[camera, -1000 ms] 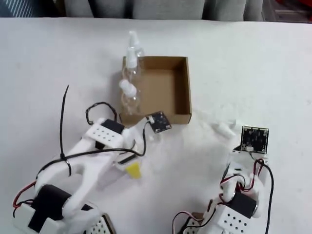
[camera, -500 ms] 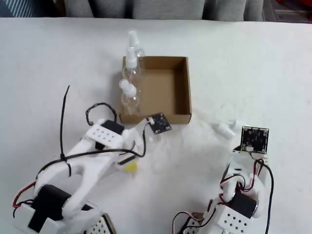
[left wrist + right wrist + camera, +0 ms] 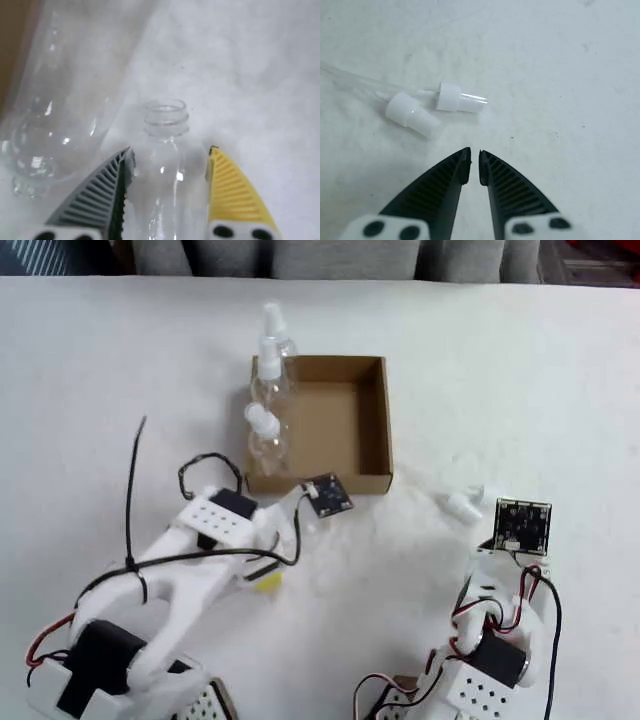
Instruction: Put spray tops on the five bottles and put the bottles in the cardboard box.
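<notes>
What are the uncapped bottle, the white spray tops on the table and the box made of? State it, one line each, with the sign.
Uncapped bottle: clear glossy plastic, probably; the table shows through it and bright highlights sit on it.
Spray tops: opaque white plastic, it seems, smooth and dull; a thin clear tube lies with them.
Box: brown cardboard, matt, thin upright walls.

Three capped clear bottles (image 3: 268, 380) line the open cardboard box's (image 3: 386, 420) left wall. Two loose spray tops (image 3: 412, 114) lie right of it. The left claw (image 3: 169, 154) grips one uncapped bottle (image 3: 166, 117).
</notes>
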